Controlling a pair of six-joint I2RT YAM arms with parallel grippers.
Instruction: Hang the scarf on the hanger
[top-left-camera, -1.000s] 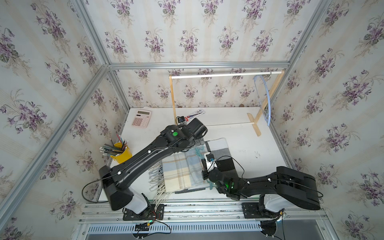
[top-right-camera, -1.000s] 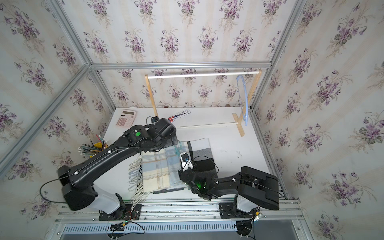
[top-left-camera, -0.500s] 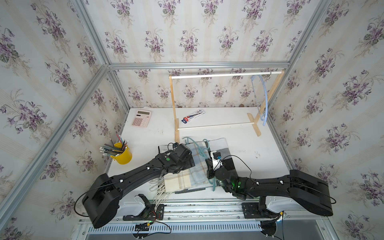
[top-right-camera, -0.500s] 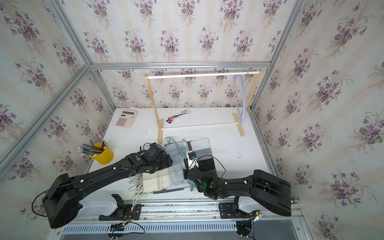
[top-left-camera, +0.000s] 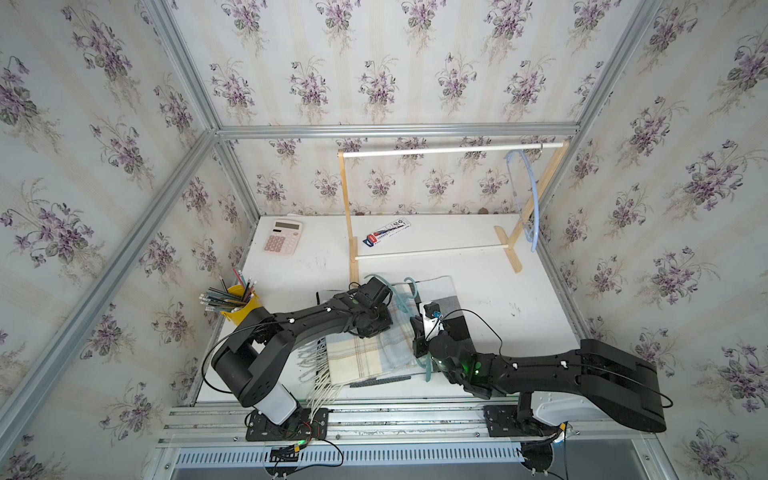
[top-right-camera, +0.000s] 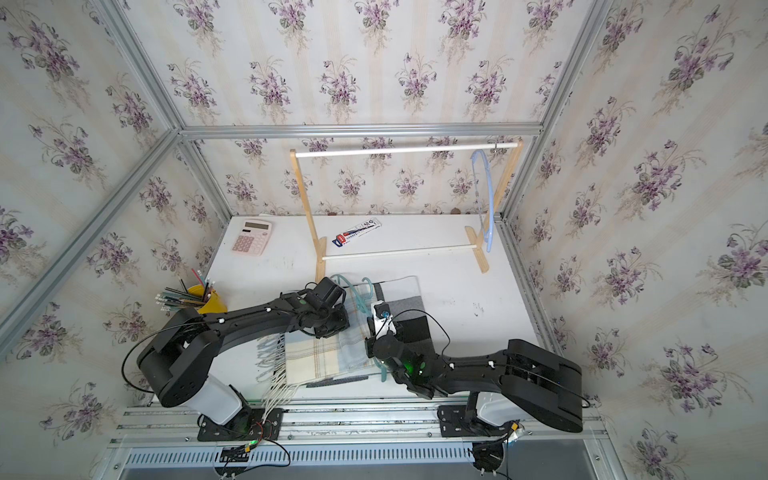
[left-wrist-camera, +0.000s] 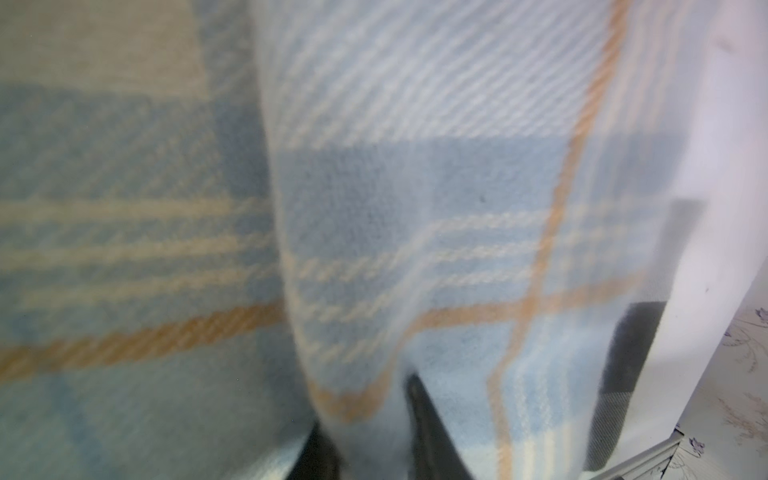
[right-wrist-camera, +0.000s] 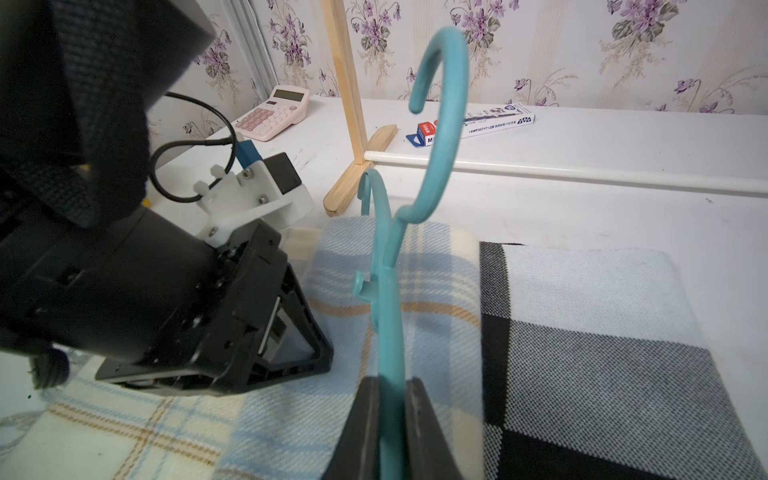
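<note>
Left tool (left-wrist-camera: 374, 436) is just closing on a fold of the pale-blue plaid scarf (top-left-camera: 361, 357) on the white bench (top-left-camera: 519, 316). Right tool (right-wrist-camera: 390, 419) grips the teal plastic hanger (right-wrist-camera: 388, 332) over it — the scarf looks nearly ready to lift.

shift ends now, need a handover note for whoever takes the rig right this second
Left pincer: closing on a fold of the plaid scarf.
Right pincer: shut on the teal hanger, hook end toward the wooden rack.
Done: hanger gripped.
Left: most of the scarf lies on the table, not hung on the hanger; drape it across, then probably hook the hanger on the rack.
</note>
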